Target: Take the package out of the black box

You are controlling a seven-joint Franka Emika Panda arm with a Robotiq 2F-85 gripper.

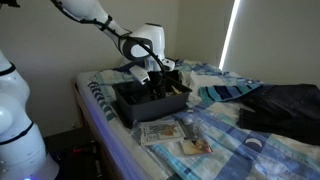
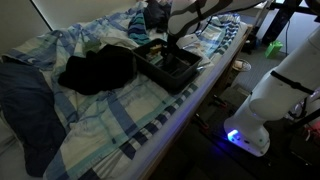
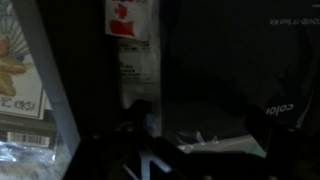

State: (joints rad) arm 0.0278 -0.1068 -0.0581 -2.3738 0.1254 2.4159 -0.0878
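Note:
The black box [image 1: 135, 103] sits on the bed and shows in both exterior views [image 2: 178, 72]. My gripper [image 1: 160, 78] reaches down into it from above [image 2: 168, 45]. In the wrist view the package [image 3: 130, 45] shows as a dark packet with a pale glossy strip bearing a small red mark, lying inside the box just ahead of my gripper [image 3: 200, 140]. The fingers are dark shapes at the bottom of that view, and they are fully open. In the exterior views the package is hidden by the gripper and the box walls.
A pale printed sheet [image 1: 160, 131] and a small orange-tan packet [image 1: 196, 147] lie on the plaid blanket in front of the box. A dark rumpled garment [image 1: 285, 105] lies beside the box. The bed edge runs close to the box.

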